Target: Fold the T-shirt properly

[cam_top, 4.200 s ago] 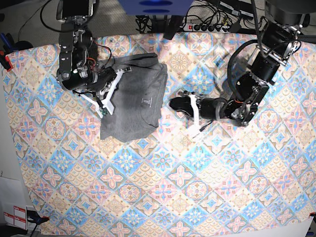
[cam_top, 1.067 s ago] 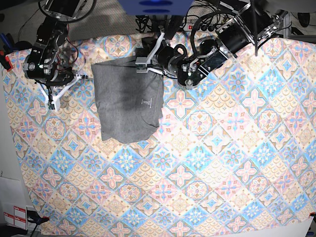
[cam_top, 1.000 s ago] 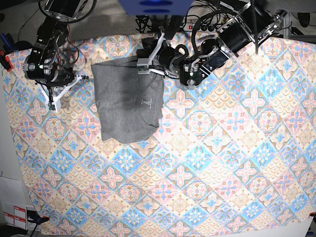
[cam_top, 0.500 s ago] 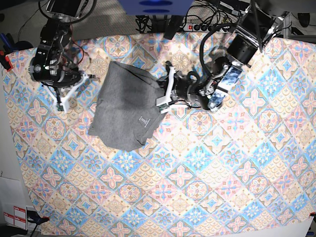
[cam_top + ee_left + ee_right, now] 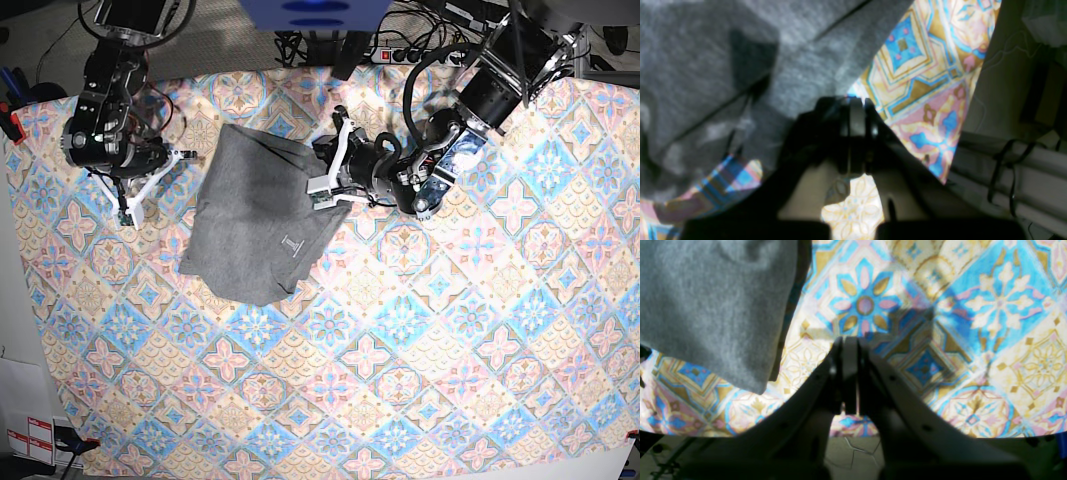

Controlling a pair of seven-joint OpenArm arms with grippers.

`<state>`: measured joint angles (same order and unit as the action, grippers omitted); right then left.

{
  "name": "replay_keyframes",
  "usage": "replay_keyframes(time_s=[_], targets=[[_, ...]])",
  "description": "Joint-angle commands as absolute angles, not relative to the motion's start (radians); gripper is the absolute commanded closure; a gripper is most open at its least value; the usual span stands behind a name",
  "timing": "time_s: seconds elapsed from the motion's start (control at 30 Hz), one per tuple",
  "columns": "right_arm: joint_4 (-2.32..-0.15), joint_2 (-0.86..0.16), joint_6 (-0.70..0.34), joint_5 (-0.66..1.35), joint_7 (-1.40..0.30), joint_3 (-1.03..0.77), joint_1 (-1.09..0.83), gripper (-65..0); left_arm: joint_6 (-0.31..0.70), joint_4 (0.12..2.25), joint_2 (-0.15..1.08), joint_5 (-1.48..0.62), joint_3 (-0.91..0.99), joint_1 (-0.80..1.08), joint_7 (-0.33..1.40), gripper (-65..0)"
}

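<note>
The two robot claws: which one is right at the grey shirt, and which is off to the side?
The left gripper sits at the T-shirt's edge, jaws shut. The right gripper is over the bare tablecloth, clear of the shirt.

A soft heather-grey knit T-shirt [image 5: 713, 306] is seen in the upper left, its rounded edge lying over the pastel tile-patterned tablecloth [image 5: 973, 340]. The dark right gripper [image 5: 849, 343] is seen at centre with its jaws pressed together, above bare cloth, just beside the shirt's edge and holding nothing.

t-shirt [image 5: 256, 215] now rotated, askew
</note>
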<state>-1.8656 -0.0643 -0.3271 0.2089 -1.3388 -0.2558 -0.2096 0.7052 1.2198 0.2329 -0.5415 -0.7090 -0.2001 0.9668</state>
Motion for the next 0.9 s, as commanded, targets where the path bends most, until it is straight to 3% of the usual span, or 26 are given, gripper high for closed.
replay_keyframes(time_s=[0.0,0.37,0.67,0.87], targets=[[-1.883,-0.071,-0.326,0.209,-1.330,-0.257,-0.200,-0.2,0.698,1.218,0.211,-0.532,-0.708,-0.231,0.941,0.0],[-1.888,-0.071,-0.326,0.209,-1.330,-0.257,-0.209,-0.2,0.698,0.616,-0.007,-0.532,-0.638,-0.463,0.651,0.0],[-1.891,-0.071,-0.326,0.209,-1.330,-0.255,-0.220,-0.2,0.698,0.593,-0.044,-0.544,-0.621,-0.479,0.390,0.0],[-1.891,-0.071,-0.326,0.209,-1.325,-0.255,-0.254,-0.2,0.698,0.590,-0.045,-0.542,-0.414,-0.476,0.269,0.0]])
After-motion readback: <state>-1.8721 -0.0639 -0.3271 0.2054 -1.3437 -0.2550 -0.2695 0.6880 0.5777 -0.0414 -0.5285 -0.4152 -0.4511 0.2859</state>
